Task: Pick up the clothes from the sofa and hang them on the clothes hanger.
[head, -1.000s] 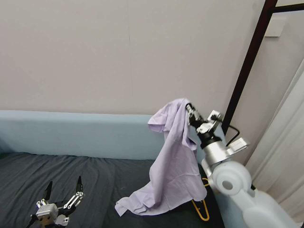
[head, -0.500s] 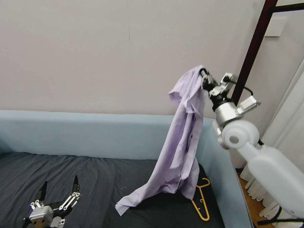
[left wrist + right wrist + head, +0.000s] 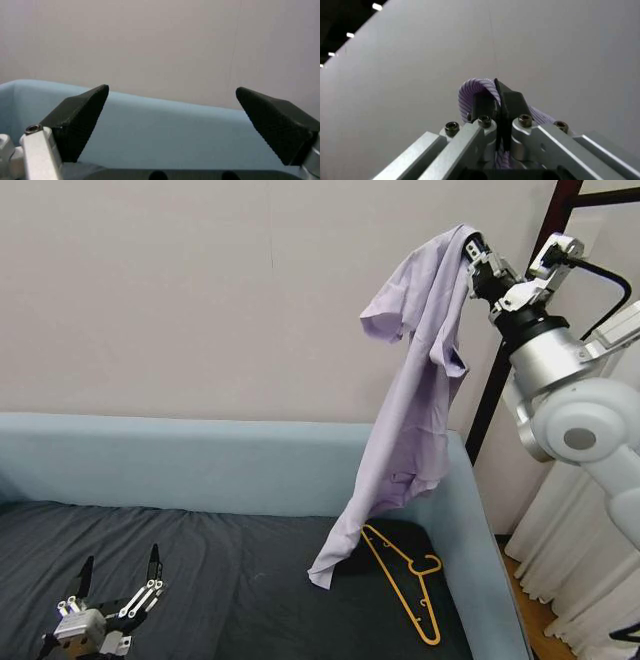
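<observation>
A lilac shirt (image 3: 420,380) hangs high in the air at the right end of the sofa (image 3: 200,465), its lower tip just above the dark seat cushion. My right gripper (image 3: 472,252) is shut on the shirt's top fold, close to the dark upright pole of the clothes rack (image 3: 520,320). In the right wrist view the pinched lilac fabric (image 3: 479,87) loops over the closed fingertips. An orange hanger (image 3: 405,580) lies flat on the seat below the shirt. My left gripper (image 3: 112,580) stays open well above the seat at the front left, its fingers (image 3: 80,120) spread with nothing between.
The sofa has a pale blue back and right armrest (image 3: 480,520) around a dark grey cushion (image 3: 200,580). A plain wall (image 3: 200,290) rises behind. White curtains (image 3: 590,580) hang at the far right beyond the rack pole.
My right gripper has raised the shirt up and to the right, toward the rack pole; the shirt's hem has lifted off the cushion, uncovering the orange hanger. The left gripper has risen slightly.
</observation>
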You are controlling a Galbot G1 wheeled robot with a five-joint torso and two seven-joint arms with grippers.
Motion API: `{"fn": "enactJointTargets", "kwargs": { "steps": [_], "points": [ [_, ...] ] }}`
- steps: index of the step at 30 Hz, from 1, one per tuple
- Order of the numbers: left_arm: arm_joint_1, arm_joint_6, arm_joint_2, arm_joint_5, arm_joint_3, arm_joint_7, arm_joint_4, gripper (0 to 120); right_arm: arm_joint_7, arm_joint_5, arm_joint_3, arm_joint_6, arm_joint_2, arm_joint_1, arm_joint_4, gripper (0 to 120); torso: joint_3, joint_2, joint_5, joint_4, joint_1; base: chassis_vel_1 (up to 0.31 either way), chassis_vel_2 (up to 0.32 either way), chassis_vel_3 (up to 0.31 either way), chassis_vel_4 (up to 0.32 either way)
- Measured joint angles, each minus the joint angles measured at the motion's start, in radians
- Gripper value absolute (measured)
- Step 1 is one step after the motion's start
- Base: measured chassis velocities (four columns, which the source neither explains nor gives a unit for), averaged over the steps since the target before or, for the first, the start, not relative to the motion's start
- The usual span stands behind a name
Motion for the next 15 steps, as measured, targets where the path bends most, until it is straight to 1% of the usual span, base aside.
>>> {"fn": "enactJointTargets", "kwargs": {
  "steps": [1, 3, 5, 6, 8, 10, 12, 13, 15],
  "points": [
    [0.0, 0.0, 0.0, 0.0, 0.0, 0.0, 0.0, 100, 0.0, 0.0, 0.0, 0.0, 0.0, 0.0, 0.0, 0, 0.0, 0.0, 0.0, 0.0, 0.0, 0.0, 0.0, 0.0, 0.0],
    [-0.008, 0.003, 0.004, -0.012, -0.019, 0.001, 0.036, 100, -0.009, -0.095, -0.065, 0.029, 0.062, -0.099, -0.038, 0, 0.0, 0.0, 0.0006, 0.0003, 0.0, 0.0, 0.0, 0.0, 0.0],
    [-0.014, 0.004, 0.021, -0.02, -0.053, 0.003, 0.082, 100, -0.013, -0.165, -0.133, 0.062, 0.16, -0.2, -0.108, 0, 0.0, 0.0, 0.0004, 0.0005, 0.0, 0.0, 0.0, 0.0, 0.0],
    [-0.014, 0.004, 0.021, -0.02, -0.053, 0.003, 0.082, 100, -0.013, -0.165, -0.133, 0.062, 0.16, -0.2, -0.108, 0, 0.0, 0.0, 0.0004, 0.0005, 0.0, 0.0, 0.0, 0.0, 0.0],
    [-0.025, 0.003, 0.049, -0.033, -0.101, 0.003, 0.139, 100, -0.02, -0.218, -0.199, 0.088, 0.25, -0.265, -0.193, 0, 0.0, 0.0, 0.0001, 0.0007, 0.0, 0.0, 0.0, 0.0, 0.0],
    [-0.037, 0.002, 0.071, -0.057, -0.139, 0.002, 0.178, 100, -0.034, -0.259, -0.267, 0.099, 0.31, -0.316, -0.262, 0, 0.0, 0.0, -0.0001, 0.0007, 0.0, 0.0, 0.0, 0.0, 0.0],
    [-0.042, 0.002, 0.08, -0.071, -0.154, 0.001, 0.193, 100, -0.042, -0.278, -0.305, 0.1, 0.33, -0.338, -0.289, 0, 0.0, 0.0, 0.0002, 0.0005, 0.0, 0.0, 0.0, 0.0, 0.0],
    [-0.042, 0.002, 0.08, -0.071, -0.154, 0.001, 0.193, 100, -0.042, -0.278, -0.305, 0.1, 0.33, -0.338, -0.289, 0, 0.0, 0.0, 0.0002, 0.0005, 0.0, 0.0, 0.0, 0.0, 0.0],
    [-0.055, -0.004, 0.093, -0.089, -0.182, 0.001, 0.225, 100, -0.075, -0.36, -0.432, 0.122, 0.377, -0.397, -0.376, 0, 0.0, 0.0, -0.0001, 0.0001, 0.0, 0.0, 0.0, 0.0, 0.0]
  ]
}}
